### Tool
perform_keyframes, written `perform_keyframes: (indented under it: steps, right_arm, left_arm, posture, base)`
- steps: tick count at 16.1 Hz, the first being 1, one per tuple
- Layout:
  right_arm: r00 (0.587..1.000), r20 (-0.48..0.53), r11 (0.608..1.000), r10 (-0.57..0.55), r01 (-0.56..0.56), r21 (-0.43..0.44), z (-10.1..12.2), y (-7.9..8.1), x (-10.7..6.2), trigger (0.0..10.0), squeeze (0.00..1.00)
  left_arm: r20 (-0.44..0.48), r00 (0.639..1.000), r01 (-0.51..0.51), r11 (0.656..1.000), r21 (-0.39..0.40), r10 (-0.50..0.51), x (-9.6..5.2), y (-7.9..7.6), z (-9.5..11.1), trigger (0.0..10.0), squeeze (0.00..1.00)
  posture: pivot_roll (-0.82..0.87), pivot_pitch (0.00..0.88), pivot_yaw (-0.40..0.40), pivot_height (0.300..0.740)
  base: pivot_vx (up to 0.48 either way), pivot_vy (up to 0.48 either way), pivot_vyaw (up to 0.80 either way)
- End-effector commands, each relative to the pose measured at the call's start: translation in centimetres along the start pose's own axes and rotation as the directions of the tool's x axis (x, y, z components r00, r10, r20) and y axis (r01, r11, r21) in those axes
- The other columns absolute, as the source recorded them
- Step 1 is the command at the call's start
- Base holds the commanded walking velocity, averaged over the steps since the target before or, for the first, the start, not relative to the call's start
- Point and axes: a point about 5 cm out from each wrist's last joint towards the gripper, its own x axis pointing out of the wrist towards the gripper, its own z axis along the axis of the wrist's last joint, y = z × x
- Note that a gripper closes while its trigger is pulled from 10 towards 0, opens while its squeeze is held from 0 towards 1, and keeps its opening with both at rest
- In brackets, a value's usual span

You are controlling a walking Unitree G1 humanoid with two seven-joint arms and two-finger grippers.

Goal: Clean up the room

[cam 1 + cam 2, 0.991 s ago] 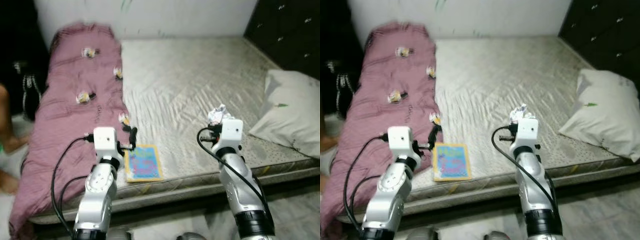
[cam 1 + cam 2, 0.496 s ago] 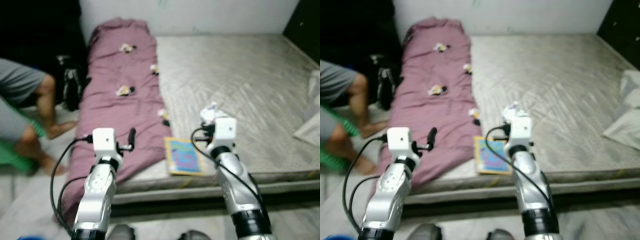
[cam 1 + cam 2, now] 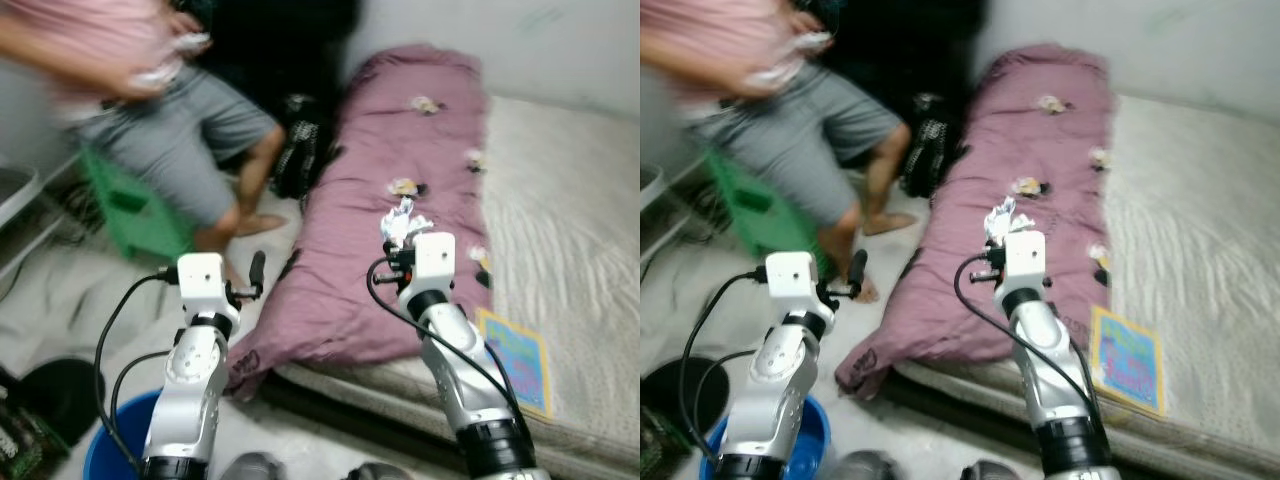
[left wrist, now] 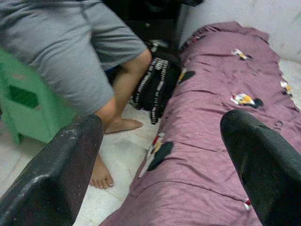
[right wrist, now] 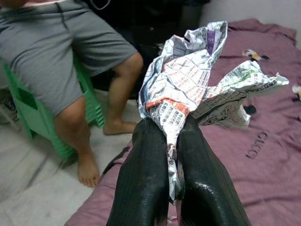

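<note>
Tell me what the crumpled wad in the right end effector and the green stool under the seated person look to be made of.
The crumpled printed wad, pinched in the right end effector, looks like thin newsprint paper: matte, sharply creased, covered in small print and colour blocks. The green stool looks like moulded plastic: uniform colour, slotted sides, though a blurred view leaves this less certain.
</note>
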Motion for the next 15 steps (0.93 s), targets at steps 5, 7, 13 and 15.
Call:
perform_keyframes:
  steps: [5,7,13,15]
  right_arm:
    - [1.0,0.006,1.0,0.007,-0.007,0.0,0.31,0.28,0.19,10.0,0.0]
    - [1.0,0.003,1.0,0.008,-0.008,0.003,0.18,0.45,0.2,10.0,0.0]
    - [1.0,0.0,1.0,0.012,-0.012,0.004,0.09,0.5,0.22,10.0,0.0]
    - [1.0,0.0,1.0,0.011,-0.011,0.004,0.11,0.43,0.24,10.0,0.0]
  left_arm:
    - [0.021,1.0,-0.015,1.0,0.016,0.015,0.08,0.26,0.43,10.0,0.0]
    - [0.02,1.0,-0.015,1.0,0.019,0.015,0.1,0.33,0.47,10.0,0.0]
    - [0.02,1.0,-0.014,1.0,0.024,0.014,0.17,0.38,0.48,10.0,0.0]
    - [0.021,1.0,-0.017,1.0,0.023,0.016,0.19,0.35,0.49,10.0,0.0]
  posture:
    - [-0.03,0.0,-0.053,0.74]
    - [-0.03,0.0,-0.051,0.74]
    - [-0.04,0.0,-0.046,0.74]
    - [-0.04,0.0,-0.046,0.74]
  base:
    - [0.0,0.0,0.8]
    - [0.0,0.0,0.8]
    - [0.0,0.0,0.8]
    - [0.0,0.0,0.8]
